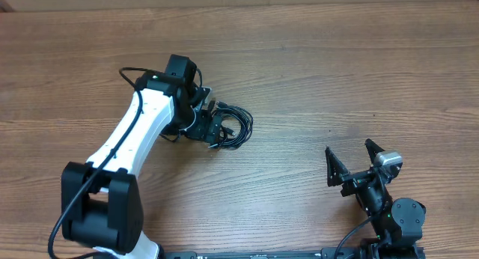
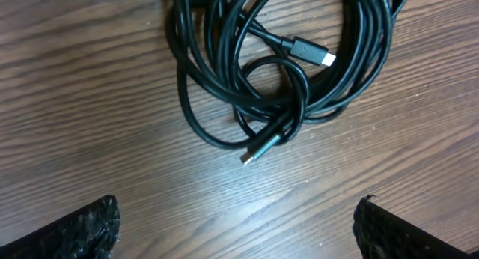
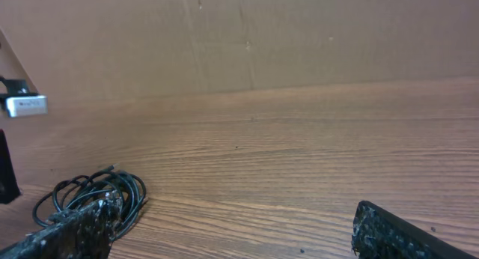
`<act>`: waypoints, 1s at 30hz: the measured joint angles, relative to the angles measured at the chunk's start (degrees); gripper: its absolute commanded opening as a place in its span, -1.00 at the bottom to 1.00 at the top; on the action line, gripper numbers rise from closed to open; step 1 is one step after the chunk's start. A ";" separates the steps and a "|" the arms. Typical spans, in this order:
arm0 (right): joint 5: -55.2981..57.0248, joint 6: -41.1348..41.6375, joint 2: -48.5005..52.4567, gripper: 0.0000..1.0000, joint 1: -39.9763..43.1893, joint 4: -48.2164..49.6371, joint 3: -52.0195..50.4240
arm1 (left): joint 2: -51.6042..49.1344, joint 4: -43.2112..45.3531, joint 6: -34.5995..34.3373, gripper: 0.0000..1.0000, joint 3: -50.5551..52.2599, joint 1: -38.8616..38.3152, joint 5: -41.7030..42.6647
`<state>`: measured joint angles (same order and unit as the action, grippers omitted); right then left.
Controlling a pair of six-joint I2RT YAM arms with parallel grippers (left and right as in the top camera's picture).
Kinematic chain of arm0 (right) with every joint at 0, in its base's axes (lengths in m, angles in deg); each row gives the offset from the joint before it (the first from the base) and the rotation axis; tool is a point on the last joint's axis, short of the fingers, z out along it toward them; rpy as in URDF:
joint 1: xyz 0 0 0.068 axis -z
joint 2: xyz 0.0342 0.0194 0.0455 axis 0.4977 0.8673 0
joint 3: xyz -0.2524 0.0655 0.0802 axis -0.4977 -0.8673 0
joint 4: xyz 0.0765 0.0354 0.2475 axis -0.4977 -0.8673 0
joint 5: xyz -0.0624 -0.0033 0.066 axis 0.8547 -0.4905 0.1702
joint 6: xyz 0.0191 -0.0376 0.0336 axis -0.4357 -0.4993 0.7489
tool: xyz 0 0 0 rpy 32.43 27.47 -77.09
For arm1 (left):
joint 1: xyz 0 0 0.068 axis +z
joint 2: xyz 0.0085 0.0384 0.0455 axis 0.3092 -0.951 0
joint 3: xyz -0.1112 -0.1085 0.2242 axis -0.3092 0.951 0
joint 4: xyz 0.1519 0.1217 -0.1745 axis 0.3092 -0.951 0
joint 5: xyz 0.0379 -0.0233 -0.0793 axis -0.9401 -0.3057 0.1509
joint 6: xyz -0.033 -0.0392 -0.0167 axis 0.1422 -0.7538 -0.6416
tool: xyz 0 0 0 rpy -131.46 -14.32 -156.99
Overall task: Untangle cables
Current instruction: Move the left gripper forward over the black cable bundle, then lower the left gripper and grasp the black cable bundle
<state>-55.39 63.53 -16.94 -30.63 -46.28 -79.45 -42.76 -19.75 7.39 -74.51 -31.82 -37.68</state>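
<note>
Overhead: cables (image 1: 233, 126) heaped by wide left jaws, well inside table (image 1: 337, 72) edges.

Lighting even and diffuse, slightly warm, no hotspots on the tabletop (image 1: 314, 79). Shadows soft, hugging the cables (image 2: 299, 87); faint sheen on their jackets. Overhead and left wrist views sharp. Right wrist view softer: tabletop's far edge slightly hazy, bottom corners out of focus.

Brown wood-grain table (image 1: 314, 72), plain tan backdrop panel (image 3: 299, 34) behind its far edge (faint vertical seams)
</note>
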 measured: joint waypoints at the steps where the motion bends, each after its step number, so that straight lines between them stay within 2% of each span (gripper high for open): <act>1: 0.00 -0.02 0.00 1.00 0.00 0.00 0.00 | -0.42 0.22 -0.11 0.99 0.00 0.00 0.09; 11: -0.02 -0.02 0.00 1.00 0.00 -0.07 0.00 | -3.87 2.21 -1.70 0.99 0.00 0.00 0.20; 30: -0.15 -0.02 0.00 1.00 0.00 -0.04 0.00 | -3.98 6.75 -3.78 0.99 0.00 0.00 0.17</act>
<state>-55.54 63.51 -16.94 -30.63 -46.33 -79.45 -46.74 -12.99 3.61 -74.51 -31.82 -37.50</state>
